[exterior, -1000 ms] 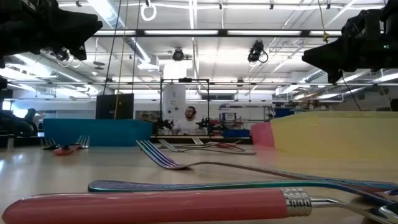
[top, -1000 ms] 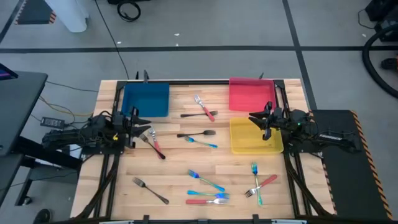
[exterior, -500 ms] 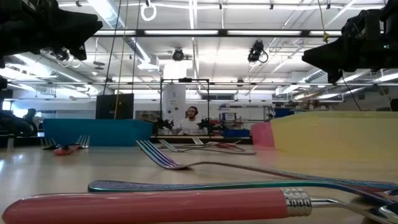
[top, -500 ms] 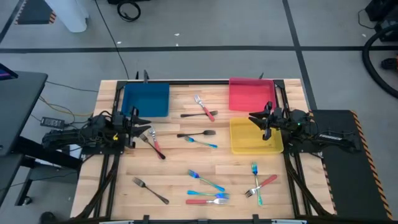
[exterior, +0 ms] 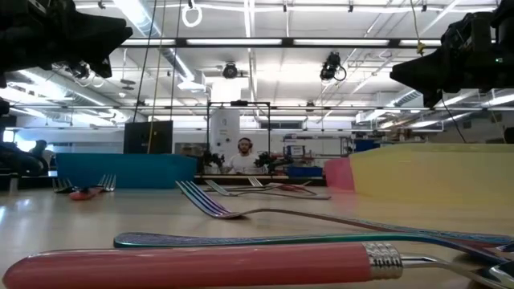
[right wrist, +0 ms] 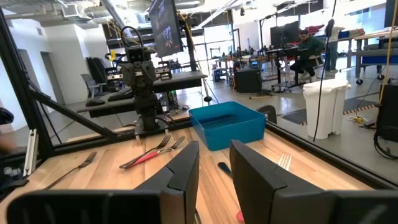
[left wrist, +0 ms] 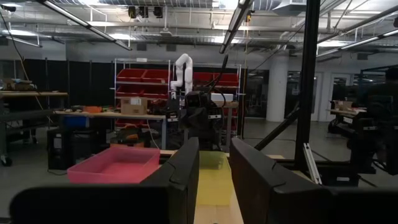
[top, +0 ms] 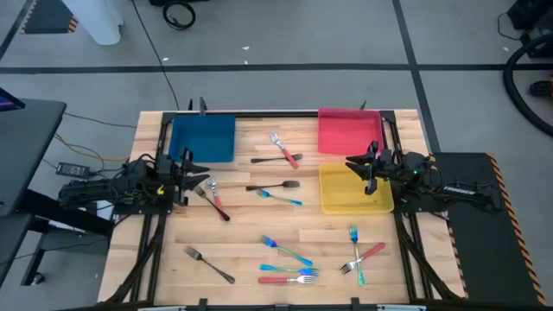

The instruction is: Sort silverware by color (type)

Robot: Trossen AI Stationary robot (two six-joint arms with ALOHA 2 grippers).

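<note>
Both arms parked, nothing sorted yet. My left gripper hovers at the left edge of the pale wooden table, jaws parted a little, nothing between them. My right gripper hangs over the far rim of the yellow rectangular plastic tray, jaws likewise slightly apart and empty.

Silverware is all loose on the table:
- a grey metal fork crossed with a red-handled fork, just beside my left gripper
- red-handled fork with silver tines crossing a dark grey fork, between the blue rectangular tray and the red rectangular tray
- dark grey fork and teal iridescent fork mid-table
- lone grey metal fork, front left
- teal and red cluster at front centre, teal/red crossed pair front right

Trays look empty from above.

My read: the pair beside the left gripper is the cheapest first pick. To do it well I'd open wider, come straight down on the handle clear of the crossing point, jaws across the handle, so the second fork isn't dragged along. Flat handles on wood: risk of slipping out, so close low and firm.
</note>
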